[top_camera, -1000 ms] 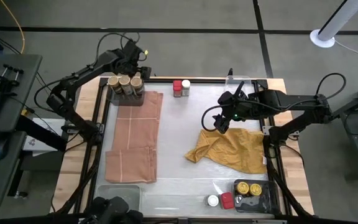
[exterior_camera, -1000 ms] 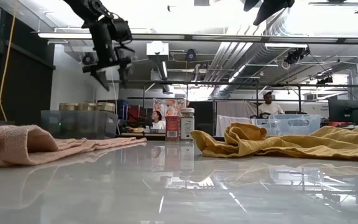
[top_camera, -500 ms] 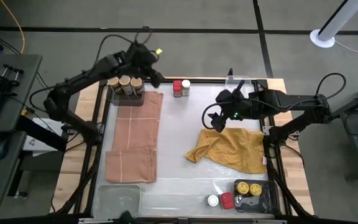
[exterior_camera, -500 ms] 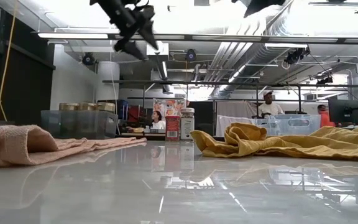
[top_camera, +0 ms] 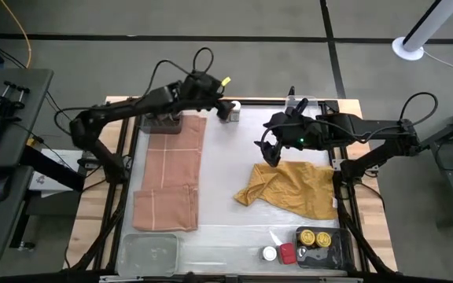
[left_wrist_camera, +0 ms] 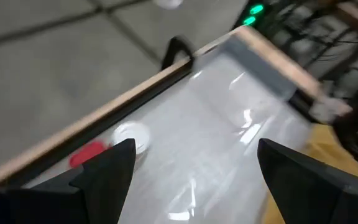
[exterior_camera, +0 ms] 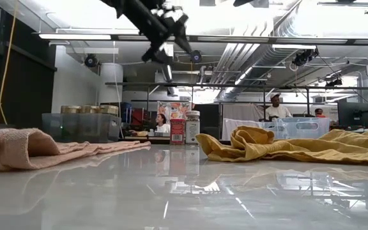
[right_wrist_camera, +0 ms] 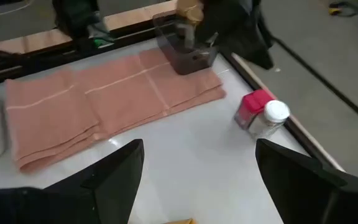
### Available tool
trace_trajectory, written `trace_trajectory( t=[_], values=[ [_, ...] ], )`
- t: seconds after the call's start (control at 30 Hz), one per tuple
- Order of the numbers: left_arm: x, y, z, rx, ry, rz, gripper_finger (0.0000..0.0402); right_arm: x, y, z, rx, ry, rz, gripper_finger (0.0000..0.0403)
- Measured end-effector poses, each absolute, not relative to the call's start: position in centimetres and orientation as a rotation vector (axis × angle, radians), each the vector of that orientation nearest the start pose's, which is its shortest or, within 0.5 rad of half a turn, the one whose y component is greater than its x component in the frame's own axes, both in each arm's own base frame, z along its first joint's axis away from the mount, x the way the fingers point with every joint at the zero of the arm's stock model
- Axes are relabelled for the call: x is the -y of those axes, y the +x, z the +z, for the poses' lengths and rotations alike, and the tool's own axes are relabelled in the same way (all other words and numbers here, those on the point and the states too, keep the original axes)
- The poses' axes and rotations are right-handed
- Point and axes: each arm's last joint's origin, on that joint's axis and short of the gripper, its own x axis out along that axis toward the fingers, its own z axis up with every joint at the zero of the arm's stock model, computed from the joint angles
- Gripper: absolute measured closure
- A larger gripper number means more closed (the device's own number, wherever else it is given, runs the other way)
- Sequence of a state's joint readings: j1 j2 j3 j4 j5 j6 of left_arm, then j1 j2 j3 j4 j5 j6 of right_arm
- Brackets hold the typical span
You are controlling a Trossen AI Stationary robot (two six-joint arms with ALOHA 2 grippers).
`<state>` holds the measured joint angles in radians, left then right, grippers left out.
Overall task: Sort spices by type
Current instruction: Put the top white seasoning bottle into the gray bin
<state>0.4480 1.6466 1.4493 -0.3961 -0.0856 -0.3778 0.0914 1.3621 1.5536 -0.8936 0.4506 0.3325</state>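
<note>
Red-lidded spice jar (top_camera: 223, 111) and white-lidded spice jar (top_camera: 233, 110) touching at the table's far edge, my left gripper (top_camera: 225, 104) hovering above them, fingers spread, empty, my right gripper (top_camera: 267, 148) open over the mustard-yellow cloth (top_camera: 293, 189).

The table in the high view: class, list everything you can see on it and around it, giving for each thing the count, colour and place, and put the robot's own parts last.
Red-lidded jar: one, far edge, centre.
White-lidded jar: one, beside the red-lidded one.
Tan-lidded jars: three, in a clear tray at the far left.
Pink cloth: one, folded, left side.
Mustard-yellow cloth: one, crumpled, right side.
Dark tray: one, near right, holding two gold-lidded jars; a white-lidded jar and a red one beside it.
Empty clear tray: one, near left.
Left gripper: open, above the far-edge jars.
Right gripper: open, above the yellow cloth's far edge.
</note>
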Motion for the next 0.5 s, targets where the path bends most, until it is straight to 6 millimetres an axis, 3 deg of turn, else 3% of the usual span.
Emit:
trace_trajectory(
  t=[0.17,0.33,0.43,0.5],
  values=[
    [-19.5,35.2,31.0,-0.6,-0.537,0.681,0.0078,-0.9,26.5,40.8,-0.576,0.143,-0.556,0.0098],
    [-21.3,38.3,30.1,-0.665,-0.454,0.65,0.0086,-1.0,26.5,40.7,-0.578,0.157,-0.543,0.0098],
    [-21.9,39.8,28.9,-0.729,-0.419,0.663,0.0135,-1.0,26.6,40.7,-0.578,0.187,-0.53,0.0098],
    [-21.9,40.3,28.0,-0.785,-0.387,0.691,0.0201,-1.0,26.6,40.7,-0.574,0.21,-0.532,0.0098]
  ],
)
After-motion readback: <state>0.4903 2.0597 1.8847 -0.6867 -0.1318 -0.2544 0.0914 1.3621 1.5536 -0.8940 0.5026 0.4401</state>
